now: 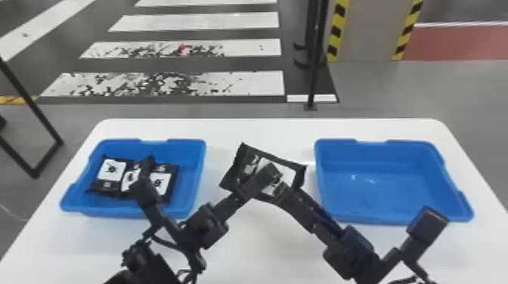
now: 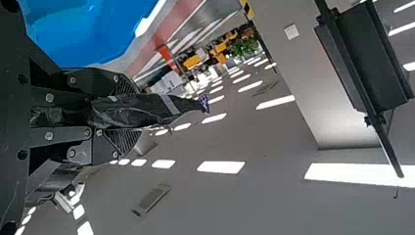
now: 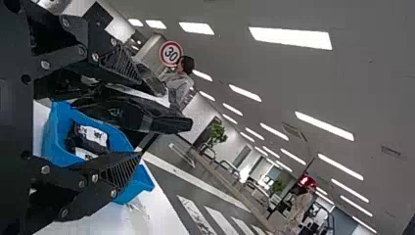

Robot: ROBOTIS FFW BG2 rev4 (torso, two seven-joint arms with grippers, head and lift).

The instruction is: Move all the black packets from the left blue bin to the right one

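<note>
My left gripper [image 1: 269,174] is shut on a black packet [image 1: 247,160] with a white label, above the table between the bins. In the left wrist view the packet [image 2: 147,110] stands edge-on in the left gripper [image 2: 134,112]. My right gripper [image 1: 282,189] meets the packet's near right part. In the right wrist view the right gripper [image 3: 138,116] is open, with the packet [image 3: 122,113] between its spread fingers. Overlapping black packets [image 1: 111,170] lie in the left blue bin [image 1: 194,177], partly hidden by the left arm. Bare floor shows in the right blue bin [image 1: 378,192].
Both bins stand on a white table [image 1: 260,128], apart from each other. The left arm passes over the left bin's near right corner, and part of the right arm overlaps the right bin's near edge. A black post [image 1: 313,75] stands beyond the table.
</note>
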